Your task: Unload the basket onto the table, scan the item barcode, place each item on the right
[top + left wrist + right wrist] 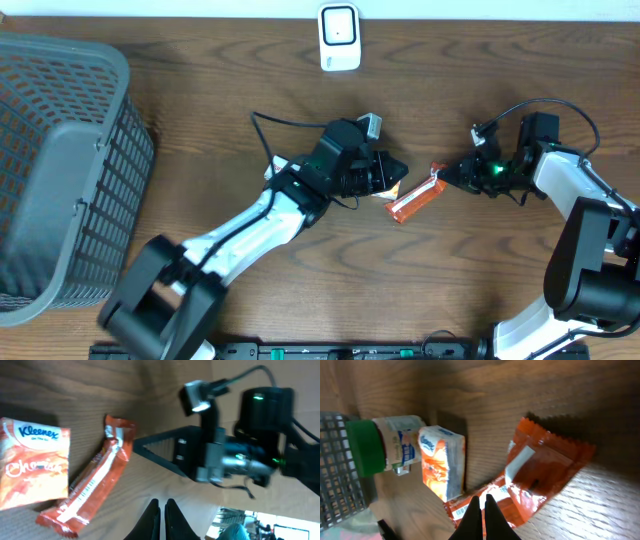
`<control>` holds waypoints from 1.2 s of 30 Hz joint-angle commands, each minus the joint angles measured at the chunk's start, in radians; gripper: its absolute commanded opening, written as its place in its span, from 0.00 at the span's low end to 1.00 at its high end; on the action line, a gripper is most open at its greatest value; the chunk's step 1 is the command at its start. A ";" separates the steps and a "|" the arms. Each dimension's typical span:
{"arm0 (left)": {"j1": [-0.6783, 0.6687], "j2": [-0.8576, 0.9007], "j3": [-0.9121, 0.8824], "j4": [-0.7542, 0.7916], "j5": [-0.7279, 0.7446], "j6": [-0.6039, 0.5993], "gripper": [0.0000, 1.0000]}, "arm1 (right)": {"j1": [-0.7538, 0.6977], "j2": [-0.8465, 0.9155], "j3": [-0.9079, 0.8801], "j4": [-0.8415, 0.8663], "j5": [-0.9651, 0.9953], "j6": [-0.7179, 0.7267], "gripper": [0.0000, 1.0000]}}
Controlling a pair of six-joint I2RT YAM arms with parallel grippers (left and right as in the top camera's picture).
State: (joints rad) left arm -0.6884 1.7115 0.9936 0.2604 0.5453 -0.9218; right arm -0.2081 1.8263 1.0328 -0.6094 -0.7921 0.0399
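An orange snack packet (415,198) lies flat on the wooden table between my two grippers. A white strip with a barcode (460,510) shows on its face in the right wrist view. My left gripper (398,168) is shut and empty; in its own view the fingertips (161,506) hover just right of the packet (92,487). My right gripper (441,175) is shut too, its tips (481,502) over the packet (545,467) near the barcode end, with nothing seen between them. A white scanner-like device (339,37) stands at the table's far edge.
A Kleenex tissue pack (32,462) lies next to the packet on its left. Beyond it a bottle with a green cap (367,447) stands upright. A grey plastic basket (60,170) fills the table's left end.
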 commanded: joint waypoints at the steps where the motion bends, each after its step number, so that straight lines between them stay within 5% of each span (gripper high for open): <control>1: 0.002 0.102 0.008 0.050 0.035 -0.082 0.07 | 0.007 0.007 0.005 0.015 -0.052 -0.019 0.01; 15: -0.082 0.242 0.008 0.088 -0.030 -0.154 0.07 | 0.040 0.007 0.005 0.103 -0.023 0.059 0.01; 25: -0.138 0.254 0.008 -0.024 -0.243 -0.158 0.07 | 0.099 0.007 0.005 0.122 0.084 0.114 0.01; 36: -0.138 0.394 0.008 0.023 -0.250 -0.221 0.07 | 0.099 0.009 -0.008 0.080 0.156 0.109 0.01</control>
State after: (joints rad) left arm -0.8284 2.0048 1.0435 0.3279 0.2577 -1.0569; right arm -0.1139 1.8263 1.0328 -0.5240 -0.6628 0.1455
